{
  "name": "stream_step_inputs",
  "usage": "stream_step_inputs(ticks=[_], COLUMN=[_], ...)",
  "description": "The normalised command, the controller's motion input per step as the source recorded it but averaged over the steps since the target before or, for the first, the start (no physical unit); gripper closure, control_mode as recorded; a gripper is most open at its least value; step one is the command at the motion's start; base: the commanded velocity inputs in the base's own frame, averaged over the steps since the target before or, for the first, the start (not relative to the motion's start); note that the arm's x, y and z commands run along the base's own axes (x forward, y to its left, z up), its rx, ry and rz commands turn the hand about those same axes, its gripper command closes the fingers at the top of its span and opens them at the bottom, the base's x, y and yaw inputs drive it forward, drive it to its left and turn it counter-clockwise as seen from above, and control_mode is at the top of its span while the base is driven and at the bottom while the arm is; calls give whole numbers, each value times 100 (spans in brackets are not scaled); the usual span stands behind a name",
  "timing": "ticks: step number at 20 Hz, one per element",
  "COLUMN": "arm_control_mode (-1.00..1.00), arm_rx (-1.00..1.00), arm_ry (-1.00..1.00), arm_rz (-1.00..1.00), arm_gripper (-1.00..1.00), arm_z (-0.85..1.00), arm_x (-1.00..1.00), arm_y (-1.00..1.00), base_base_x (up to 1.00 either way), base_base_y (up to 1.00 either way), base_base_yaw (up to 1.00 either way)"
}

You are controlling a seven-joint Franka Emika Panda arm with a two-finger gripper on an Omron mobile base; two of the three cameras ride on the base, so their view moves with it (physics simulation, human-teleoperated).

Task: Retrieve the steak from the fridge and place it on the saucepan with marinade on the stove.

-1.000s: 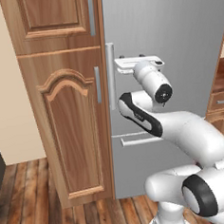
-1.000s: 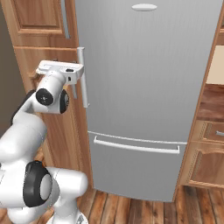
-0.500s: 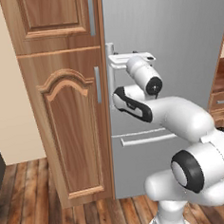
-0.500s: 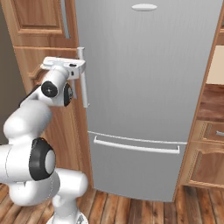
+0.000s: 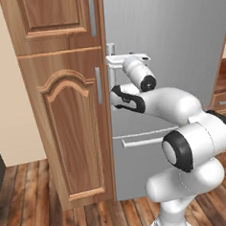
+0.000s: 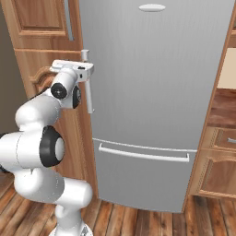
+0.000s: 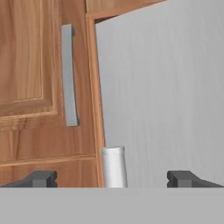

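Note:
The fridge stands shut, its grey steel door right in front of the hand. My gripper is open at the top of the vertical silver bar handle. In the hand view the handle rises between the two dark fingertips, with a gap on each side. The steak is hidden behind the shut door. The saucepan, marinade and stove are out of view.
A tall wooden cabinet with an arched panel and a grey handle adjoins the fridge on the left. The lower drawer's bar handle runs across below. Wooden drawers stand to the right, above a wood floor.
The hand has moved left along the door until its open fingers straddle the top of the fridge handle. The arm's elbow has swung closer to the door. The fridge stays shut.

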Motion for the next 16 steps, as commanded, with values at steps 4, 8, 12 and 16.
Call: stream_step_inputs(ticks=[4,8,12,16], arm_control_mode=[-100,-100,-100,-100], arm_rx=[0,0,0,0], arm_ry=[0,0,0,0], arm_rz=[0,0,0,0], arm_gripper=[-100,-100,-100,-100], arm_z=[-18,-15,-10,-7], arm_x=[51,44,44,52], arm_y=[0,1,3,5], base_base_x=[0,0,0,0], base_base_y=[0,0,0,0], base_base_yaw=[0,0,0,0])
